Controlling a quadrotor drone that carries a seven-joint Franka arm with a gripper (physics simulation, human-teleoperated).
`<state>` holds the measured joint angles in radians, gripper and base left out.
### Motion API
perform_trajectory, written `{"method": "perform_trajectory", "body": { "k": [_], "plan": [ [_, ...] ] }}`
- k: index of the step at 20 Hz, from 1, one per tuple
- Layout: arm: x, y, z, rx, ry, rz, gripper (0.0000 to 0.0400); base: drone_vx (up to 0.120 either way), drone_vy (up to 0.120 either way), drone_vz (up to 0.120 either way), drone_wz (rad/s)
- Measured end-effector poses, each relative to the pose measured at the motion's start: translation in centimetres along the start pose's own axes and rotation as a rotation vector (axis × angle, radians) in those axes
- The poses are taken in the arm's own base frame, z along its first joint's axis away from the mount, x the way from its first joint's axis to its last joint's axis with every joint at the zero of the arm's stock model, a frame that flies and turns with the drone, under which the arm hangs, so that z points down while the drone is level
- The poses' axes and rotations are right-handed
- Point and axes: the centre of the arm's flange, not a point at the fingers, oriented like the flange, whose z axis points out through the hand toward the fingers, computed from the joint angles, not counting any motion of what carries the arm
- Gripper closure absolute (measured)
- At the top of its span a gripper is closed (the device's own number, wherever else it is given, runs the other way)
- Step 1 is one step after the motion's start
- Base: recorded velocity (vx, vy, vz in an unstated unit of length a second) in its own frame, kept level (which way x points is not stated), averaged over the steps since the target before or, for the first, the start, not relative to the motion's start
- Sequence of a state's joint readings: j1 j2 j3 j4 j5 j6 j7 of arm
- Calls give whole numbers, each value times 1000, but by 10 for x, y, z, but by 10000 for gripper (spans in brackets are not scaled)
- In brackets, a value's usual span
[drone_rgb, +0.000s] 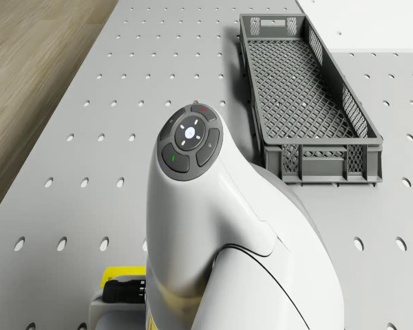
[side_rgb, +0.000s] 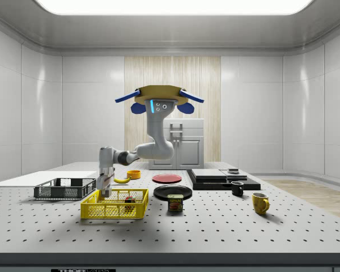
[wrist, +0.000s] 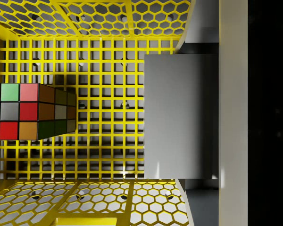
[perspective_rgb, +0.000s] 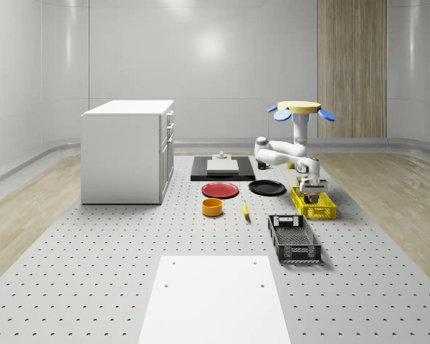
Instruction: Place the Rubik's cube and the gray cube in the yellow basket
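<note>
gripper w/ gray cube in yellow basket, rubik's cube beside.

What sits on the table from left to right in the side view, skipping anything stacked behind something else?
Gray crate → yellow basket → can → black mug → yellow mug.

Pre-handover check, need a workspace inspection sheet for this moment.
Surface: perforated table, white panel.
Job's things: Rubik's cube inside yellow basket; gray cube held between the fingers above the basket floor.
Clutter: gray crate, red plate, black plate, banana, mugs, can.
Gripper: gripper lowered into basket; drone hovers.
Cables: nothing seen.
Surroundings: white cabinet.
</note>
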<state>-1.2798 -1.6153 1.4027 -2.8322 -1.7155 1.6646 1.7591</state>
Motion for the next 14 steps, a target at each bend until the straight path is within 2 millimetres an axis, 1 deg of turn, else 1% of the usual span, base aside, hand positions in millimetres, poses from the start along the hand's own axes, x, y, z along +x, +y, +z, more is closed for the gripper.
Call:
{"method": "perform_trajectory", "body": {
  "k": [5,12,14],
  "plan": [
    [0,0,16,0,0,0,150,0,0,0,0],
    [0,0,30,0,0,0,150,0,0,0,0],
    [0,0,31,0,0,0,91,0,0,0,0]
  ]
}}
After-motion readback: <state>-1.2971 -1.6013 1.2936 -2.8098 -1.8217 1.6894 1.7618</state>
